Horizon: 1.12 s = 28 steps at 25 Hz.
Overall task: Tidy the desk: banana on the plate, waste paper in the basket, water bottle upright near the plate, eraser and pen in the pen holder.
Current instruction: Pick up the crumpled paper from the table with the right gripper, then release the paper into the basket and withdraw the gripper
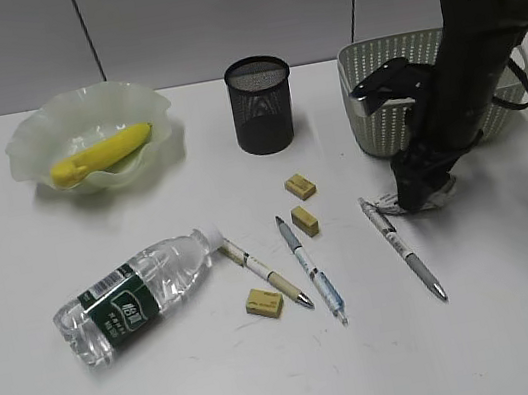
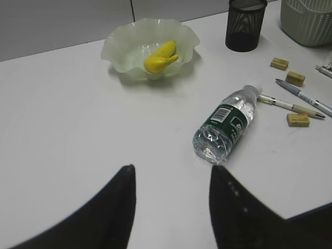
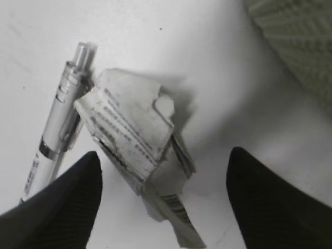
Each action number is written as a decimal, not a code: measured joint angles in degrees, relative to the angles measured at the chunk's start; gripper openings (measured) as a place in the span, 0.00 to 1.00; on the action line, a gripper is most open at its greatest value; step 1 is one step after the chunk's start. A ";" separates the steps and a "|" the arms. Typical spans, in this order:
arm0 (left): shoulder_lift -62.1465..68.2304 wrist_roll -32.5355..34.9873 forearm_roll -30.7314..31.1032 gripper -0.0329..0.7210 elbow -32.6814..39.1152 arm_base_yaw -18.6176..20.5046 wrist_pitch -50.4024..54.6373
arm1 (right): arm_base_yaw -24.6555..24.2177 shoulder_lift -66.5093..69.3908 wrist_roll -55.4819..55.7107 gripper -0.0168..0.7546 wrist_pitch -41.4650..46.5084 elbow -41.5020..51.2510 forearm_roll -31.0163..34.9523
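The banana (image 1: 100,154) lies in the wavy green plate (image 1: 26,136). On its side on the desk (image 1: 527,316) rests the water bottle (image 1: 138,294), cap toward the pens. Three erasers (image 1: 300,186) and three pens (image 1: 310,269) are scattered in front of the black pen holder (image 1: 262,105). My right gripper (image 3: 165,153) is down over the waste paper (image 3: 137,135), open, one finger on each side and neither touching it. A pen (image 3: 59,122) lies against the paper's left edge. My left gripper (image 2: 172,167) hangs open and empty high above the desk.
The green basket (image 1: 377,87) stands at the back right, just behind my right arm (image 1: 466,72), and its wall (image 3: 295,36) is close to the right finger. The left arm is out of the exterior view.
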 joint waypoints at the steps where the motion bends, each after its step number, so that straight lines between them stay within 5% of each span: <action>1: 0.00 0.00 0.00 0.51 0.00 0.00 0.00 | 0.57 0.24 0.00 0.78 0.00 0.00 -0.76; 5: 0.00 0.00 0.00 0.51 0.00 0.00 0.00 | 2.50 0.48 -0.05 0.68 0.05 0.00 -3.06; 15: 0.00 0.00 0.00 0.51 0.00 0.00 -0.01 | 2.94 0.53 0.13 0.04 3.15 0.00 -4.63; 28: 0.00 0.00 0.00 0.51 0.00 0.00 -0.06 | 2.94 -5.90 0.17 0.04 4.56 0.00 -4.41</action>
